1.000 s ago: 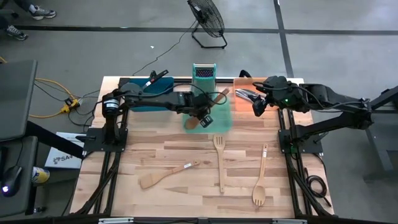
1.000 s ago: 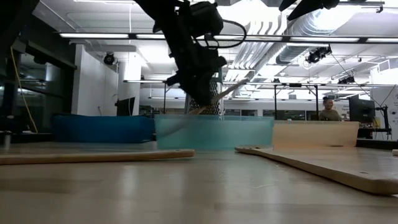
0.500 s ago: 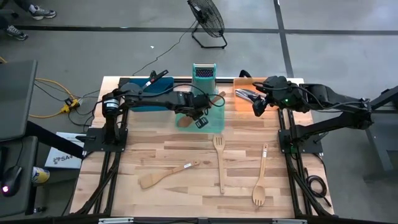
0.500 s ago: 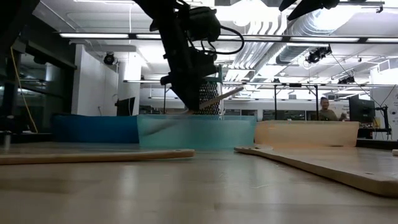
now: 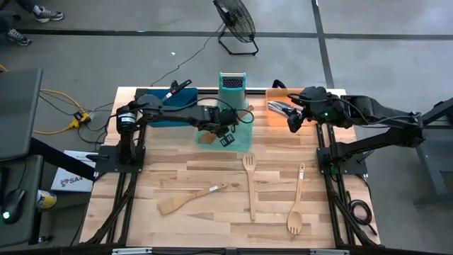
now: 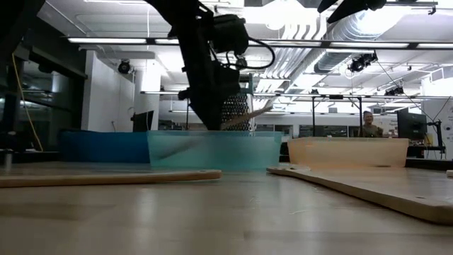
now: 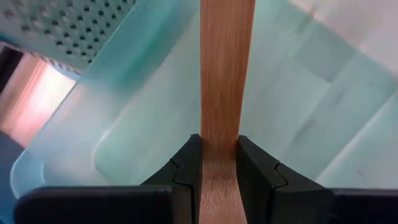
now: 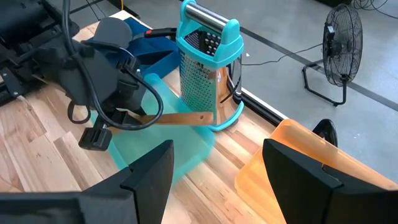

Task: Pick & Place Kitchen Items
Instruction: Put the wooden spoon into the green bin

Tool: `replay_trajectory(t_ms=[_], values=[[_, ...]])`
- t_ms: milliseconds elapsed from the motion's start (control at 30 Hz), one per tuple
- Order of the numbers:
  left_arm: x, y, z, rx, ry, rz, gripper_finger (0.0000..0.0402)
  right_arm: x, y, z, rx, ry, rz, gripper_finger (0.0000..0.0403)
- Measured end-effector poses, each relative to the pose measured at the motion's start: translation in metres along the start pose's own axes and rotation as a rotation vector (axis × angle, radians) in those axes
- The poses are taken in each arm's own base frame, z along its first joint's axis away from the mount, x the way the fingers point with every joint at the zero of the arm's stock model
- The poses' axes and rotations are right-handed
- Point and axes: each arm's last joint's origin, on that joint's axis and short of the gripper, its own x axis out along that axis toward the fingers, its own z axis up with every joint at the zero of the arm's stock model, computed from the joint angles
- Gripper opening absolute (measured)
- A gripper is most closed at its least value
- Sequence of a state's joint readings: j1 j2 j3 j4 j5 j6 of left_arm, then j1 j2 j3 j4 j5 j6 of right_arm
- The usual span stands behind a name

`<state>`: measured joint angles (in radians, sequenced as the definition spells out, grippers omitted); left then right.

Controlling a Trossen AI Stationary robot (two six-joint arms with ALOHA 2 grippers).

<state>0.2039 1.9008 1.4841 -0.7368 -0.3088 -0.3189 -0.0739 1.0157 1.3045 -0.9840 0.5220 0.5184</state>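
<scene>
- High view, change noted: the left gripper (image 5: 221,126) with its wooden utensil (image 5: 241,115) has moved slightly leftward over the last second. The green tray (image 5: 241,134) has slid along with it and now lies closer to the blue tray (image 5: 157,113).
- Bearing on the task: judged a placing step. The utensil is being brought down into the green tray, and the tray's sliding suggests the tool or gripper is pushing it.
- Left gripper, state: fingers (image 7: 186,165) clamped on the flat wooden handle (image 7: 227,74), one on each side.
- Location of the held item: over the green tray's interior, just in front of the box grater (image 5: 232,83); whether its head touches the tray floor cannot be told.
- Long axis: runs obliquely, free handle end pointing toward the grater and the right side; head (image 5: 207,138) toward the near left. In the low view it tilts handle-end up.
- Right gripper (image 5: 293,120): waiting over the orange tray (image 5: 277,117), fingers spread wide, holding nothing.
- Remaining on the table: three wooden utensils (image 5: 249,185).
</scene>
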Motion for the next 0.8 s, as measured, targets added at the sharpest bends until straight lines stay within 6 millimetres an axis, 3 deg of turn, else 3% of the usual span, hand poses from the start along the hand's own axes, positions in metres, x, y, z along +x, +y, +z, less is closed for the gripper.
replay_trajectory(t_ms=[267,533,800], values=[[0.0039,0.0,-0.0043,-0.023,0.015,0.001,0.0066,0.0,0.0,0.0,-0.018,0.0,0.0,0.0238],[0.0038,-0.0001,-0.0044,-0.047,0.016,0.0,0.016,0.0,0.0,-0.0001,-0.026,0.001,0.0,0.0238],[0.0039,-0.0001,-0.0048,-0.07,0.018,0.001,0.017,0.0,-0.0013,-0.0024,-0.003,0.024,-0.01,0.0238]])
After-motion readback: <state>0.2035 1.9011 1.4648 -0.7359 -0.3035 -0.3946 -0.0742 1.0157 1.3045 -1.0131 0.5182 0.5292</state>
